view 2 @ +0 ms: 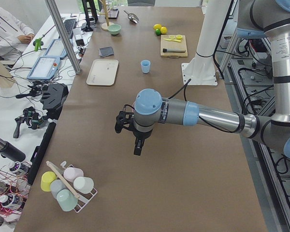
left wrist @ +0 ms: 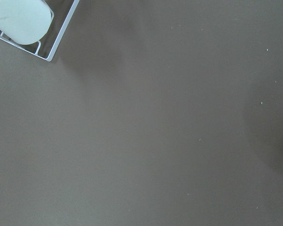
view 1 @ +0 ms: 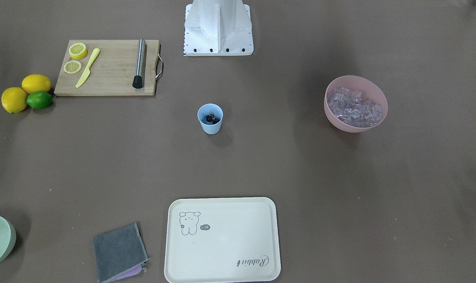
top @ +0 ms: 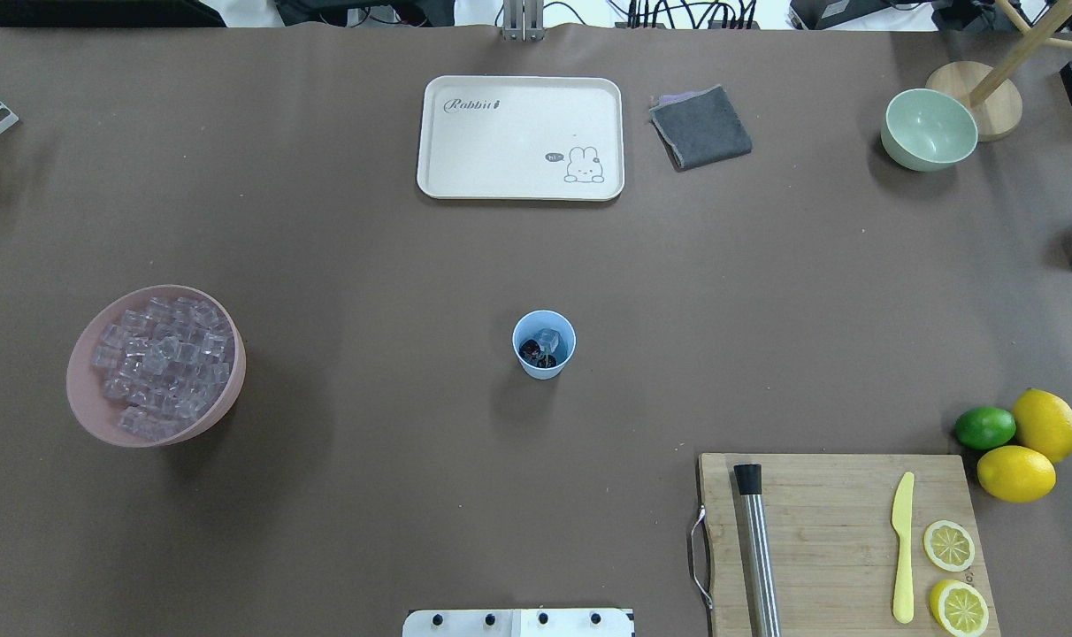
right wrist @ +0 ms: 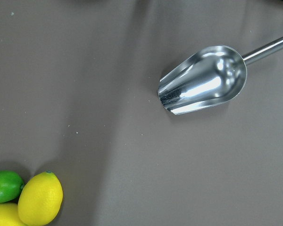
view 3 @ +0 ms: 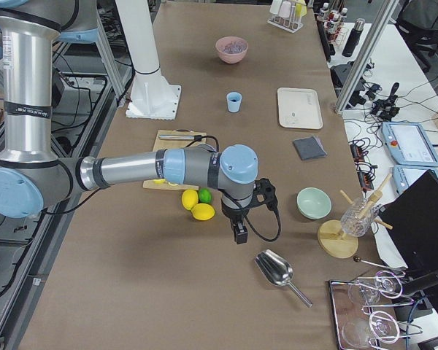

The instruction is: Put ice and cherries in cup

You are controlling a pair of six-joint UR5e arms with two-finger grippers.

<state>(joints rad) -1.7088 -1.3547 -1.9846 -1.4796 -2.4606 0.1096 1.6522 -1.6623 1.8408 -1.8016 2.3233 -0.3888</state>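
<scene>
Item list, from the robot's side of the table outward.

1. White robot base plate (top: 518, 622), near edge, centre.
2. Wooden cutting board (top: 841, 540) with a metal handle, near right. On it: a steel muddler (top: 757, 548) with a black tip, a yellow plastic knife (top: 902, 548) and two lemon halves (top: 948, 545), cut faces up.
3. Two whole lemons (top: 1016, 473) and one lime (top: 985, 427), touching, just beyond the board's right corner.
4. Cup (top: 543, 370), light blue, upright, mid-table. Inside: the cherries (top: 532, 352), dark, and one clear ice cube (top: 548, 340) beside them.
5. Pink bowl (top: 200, 425), left, level with the cup and well apart from it. It holds the heap of ice (top: 160, 363).
6. Steel scoop (right wrist: 203, 87), far right, lying hollow side up.
7. Cream tray (top: 518, 133), far centre. It is printed "Rabbit" in script, with a rabbit drawing and a "hi" speech bubble.
8. Folded grey cloth (top: 701, 126), right of the tray.
9. Pale green bowl (top: 930, 129), far right, beside a round wooden stand (top: 978, 102).
10. Left gripper (view 2: 137, 150), hanging over bare table off the left end, near a wire rack of pastel cups (view 2: 70, 186). Whether its jaws are apart or closed cannot be told.
11. Right gripper (view 3: 239, 235), hanging between the lemons and the scoop. The set of its jaws cannot be told either.

Surface: plain brown covering, smooth. Surroundings: workbenches with cables and tablet-like screens. A person's sleeve (view 2: 7, 34) shows at the far left.
</scene>
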